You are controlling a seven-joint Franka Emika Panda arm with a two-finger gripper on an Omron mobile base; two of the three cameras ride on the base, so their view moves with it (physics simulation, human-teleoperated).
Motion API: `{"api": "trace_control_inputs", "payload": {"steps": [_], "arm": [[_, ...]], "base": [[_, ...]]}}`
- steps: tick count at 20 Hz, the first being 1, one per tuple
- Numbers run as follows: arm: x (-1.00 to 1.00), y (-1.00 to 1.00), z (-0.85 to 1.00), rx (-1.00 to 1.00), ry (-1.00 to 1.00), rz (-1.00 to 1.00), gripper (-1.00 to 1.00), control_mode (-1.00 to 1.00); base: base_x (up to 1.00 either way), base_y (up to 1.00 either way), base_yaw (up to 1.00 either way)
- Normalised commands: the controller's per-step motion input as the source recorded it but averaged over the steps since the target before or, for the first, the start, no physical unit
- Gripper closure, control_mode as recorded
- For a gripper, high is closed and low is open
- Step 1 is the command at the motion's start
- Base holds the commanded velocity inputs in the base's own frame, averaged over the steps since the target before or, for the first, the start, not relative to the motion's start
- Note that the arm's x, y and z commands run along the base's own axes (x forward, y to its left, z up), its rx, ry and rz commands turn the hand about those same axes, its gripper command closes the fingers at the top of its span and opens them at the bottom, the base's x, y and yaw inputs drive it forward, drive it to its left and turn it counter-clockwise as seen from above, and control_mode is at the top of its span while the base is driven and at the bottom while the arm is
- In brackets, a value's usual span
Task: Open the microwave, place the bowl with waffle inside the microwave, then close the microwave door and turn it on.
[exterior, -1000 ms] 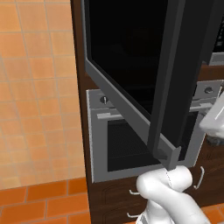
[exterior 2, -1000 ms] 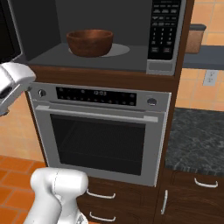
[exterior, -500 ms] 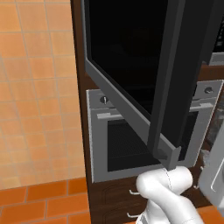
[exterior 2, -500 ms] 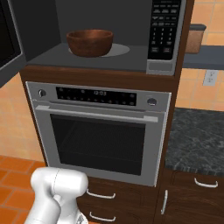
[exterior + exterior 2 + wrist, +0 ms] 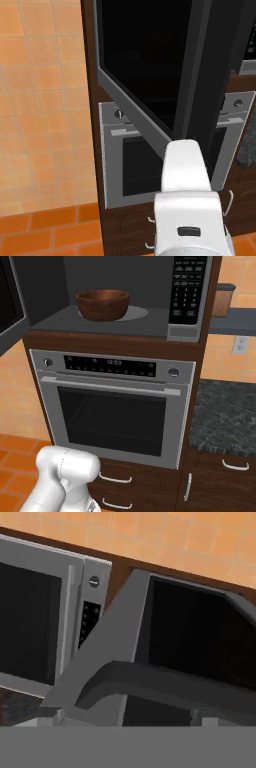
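— Brown wooden bowl [image 5: 102, 304]?
— Inside the grey-walled open microwave [image 5: 115, 318]; its black glass door [image 5: 145, 65] is swung wide.
— Claw?
— Can't tell its opening; the dark bar handle [image 5: 165, 684] is close before the hand camera.

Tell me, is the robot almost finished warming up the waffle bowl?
Partly. Done: the microwave door is swung open, and the bowl sits inside the microwave; whether a waffle is in it can't be seen. In hand: the hand view looks closely at the door's dark handle, so closing seems next. Left: shut the door and press the keypad to start it.
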Motion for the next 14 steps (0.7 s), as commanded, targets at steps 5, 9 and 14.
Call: {"api": "trace_control_inputs", "payload": {"steps": [5, 9, 14], "arm": [[0.49, 1.0, -0.36, -0.36, 0.0, -0.36, -1.0, -1.0], [-0.21, 0.16, -0.19, -0.22, -0.15, -0.3, -1.0, -1.0], [-0.51, 0.41, -0.31, -0.21, -0.22, -0.11, -1.0, -1.0]], "base": [[0.0, 0.0, 0.0], [0.0, 0.0, 0.0], [0.0, 0.0, 0.0]]}}
